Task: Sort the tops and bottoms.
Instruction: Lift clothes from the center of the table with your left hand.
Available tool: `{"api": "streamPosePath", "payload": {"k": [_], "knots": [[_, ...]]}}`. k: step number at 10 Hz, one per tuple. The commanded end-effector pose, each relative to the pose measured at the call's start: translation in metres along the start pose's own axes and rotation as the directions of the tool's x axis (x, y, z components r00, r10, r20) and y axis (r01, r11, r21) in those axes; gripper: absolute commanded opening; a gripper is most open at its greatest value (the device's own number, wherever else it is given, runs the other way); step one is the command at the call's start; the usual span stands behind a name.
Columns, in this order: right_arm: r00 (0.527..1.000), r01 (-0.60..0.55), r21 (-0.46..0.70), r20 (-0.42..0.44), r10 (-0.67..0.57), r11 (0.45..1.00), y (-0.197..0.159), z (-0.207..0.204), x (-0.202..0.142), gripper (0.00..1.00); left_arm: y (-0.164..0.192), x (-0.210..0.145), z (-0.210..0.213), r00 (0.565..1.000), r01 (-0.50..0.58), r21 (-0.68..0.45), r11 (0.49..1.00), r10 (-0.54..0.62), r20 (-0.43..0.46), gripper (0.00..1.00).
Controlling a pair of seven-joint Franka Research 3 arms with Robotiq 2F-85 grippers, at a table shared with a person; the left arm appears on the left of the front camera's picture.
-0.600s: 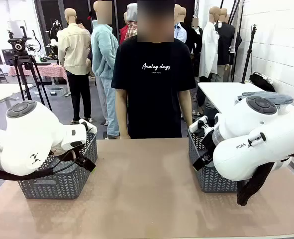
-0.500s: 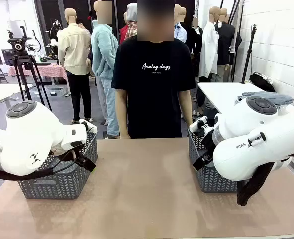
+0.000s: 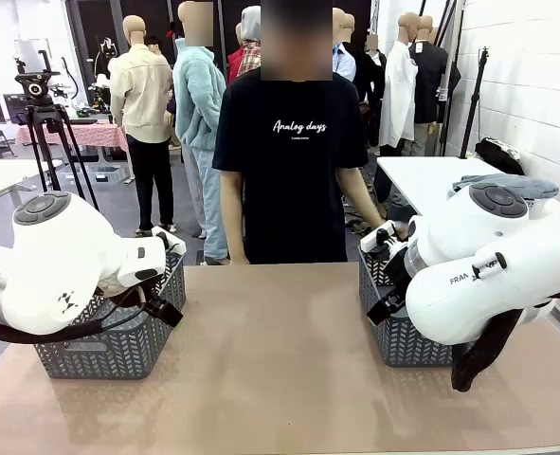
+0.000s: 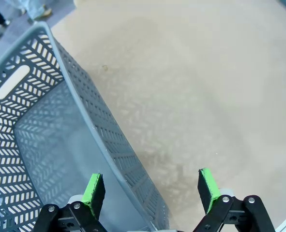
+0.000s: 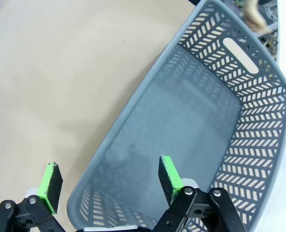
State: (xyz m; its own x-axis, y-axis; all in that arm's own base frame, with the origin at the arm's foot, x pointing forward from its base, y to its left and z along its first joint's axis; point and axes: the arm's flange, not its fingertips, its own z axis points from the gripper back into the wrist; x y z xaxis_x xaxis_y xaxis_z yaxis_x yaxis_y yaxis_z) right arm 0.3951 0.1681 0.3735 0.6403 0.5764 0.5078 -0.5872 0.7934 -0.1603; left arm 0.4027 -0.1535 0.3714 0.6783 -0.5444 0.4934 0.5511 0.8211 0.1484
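Person's hand [image 3: 387,228] has reached toward the right basket [image 3: 390,347]. Left gripper [image 4: 151,188] and right gripper [image 5: 109,186] gape wide, empty, straddling 2 basket rims beside open table [image 3: 280,360].

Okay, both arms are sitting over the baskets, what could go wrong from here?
1. The open left gripper straddles the left basket wall; dropping straight down could ram its rim.
2. The open right gripper sits likewise over the right basket edge, same risk.
3. The person's hand is near that basket; a right-arm move might meet it.
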Motion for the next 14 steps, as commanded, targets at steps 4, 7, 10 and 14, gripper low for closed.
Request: {"api": "streamPosePath", "payload": {"k": [4,7,10,14], "knots": [[1.0,0.001,0.0,0.0,-0.001,1.0,-0.0001,0.0,0.0,1.0,0.002,-0.0006,0.0,1.0,-0.005,0.0,1.0,0.005,0.0,1.0],[1.0,0.001,0.0,0.0,-0.001,1.0,-0.0001,0.0,0.0,1.0,0.002,-0.0006,0.0,1.0,-0.005,0.0,1.0,0.005,0.0,1.0],[1.0,0.001,0.0,0.0,-0.001,1.0,-0.0001,0.0,0.0,1.0,0.002,-0.0006,0.0,1.0,-0.005,0.0,1.0,0.005,0.0,1.0],[1.0,0.001,0.0,0.0,-0.001,1.0,-0.0001,0.0,0.0,1.0,0.002,-0.0006,0.0,1.0,-0.005,0.0,1.0,0.005,0.0,1.0]]}}
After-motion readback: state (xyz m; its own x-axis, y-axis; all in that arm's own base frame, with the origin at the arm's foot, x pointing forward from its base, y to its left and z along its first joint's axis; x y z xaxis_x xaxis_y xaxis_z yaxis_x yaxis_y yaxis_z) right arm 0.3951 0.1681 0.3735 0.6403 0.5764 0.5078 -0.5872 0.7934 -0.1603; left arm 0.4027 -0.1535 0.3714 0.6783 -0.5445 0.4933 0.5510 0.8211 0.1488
